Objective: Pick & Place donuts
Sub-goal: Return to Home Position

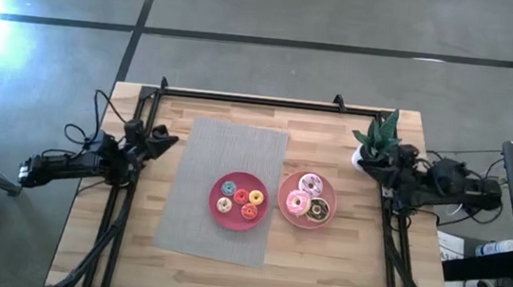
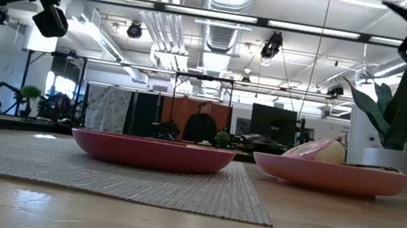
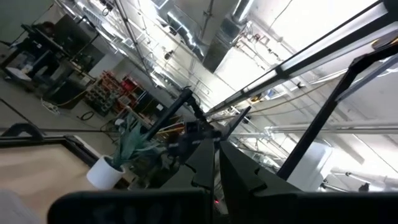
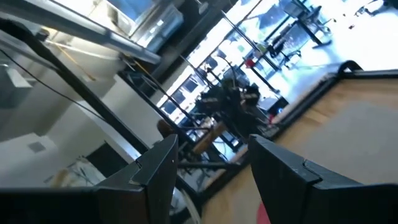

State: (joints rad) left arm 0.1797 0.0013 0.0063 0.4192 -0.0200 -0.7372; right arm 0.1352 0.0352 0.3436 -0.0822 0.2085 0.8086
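Two round pink plates sit mid-table. The left plate (image 1: 218, 185) holds several tiny donuts (image 1: 240, 200) in orange, yellow and red. The right plate (image 1: 330, 191) holds two pink-frosted donuts (image 1: 310, 184) and a chocolate-brown donut (image 1: 318, 209). In the low view only a pink donut (image 2: 315, 150) rises above the right plate's rim (image 2: 335, 177). My left gripper (image 1: 171, 140) (image 3: 217, 171) hovers near the table's left side, raised, fingers together. My right gripper (image 1: 383, 169) (image 4: 211, 168) hovers near the right side by the plant, raised and open.
A grey woven mat (image 1: 207, 157) lies under the left plate. A potted plant (image 1: 379, 137) stands close beside my right gripper. A black frame rail (image 1: 242, 97) runs along the far edge, with arm stands on both sides. Bare wood (image 1: 223, 279) lies toward the near edge.
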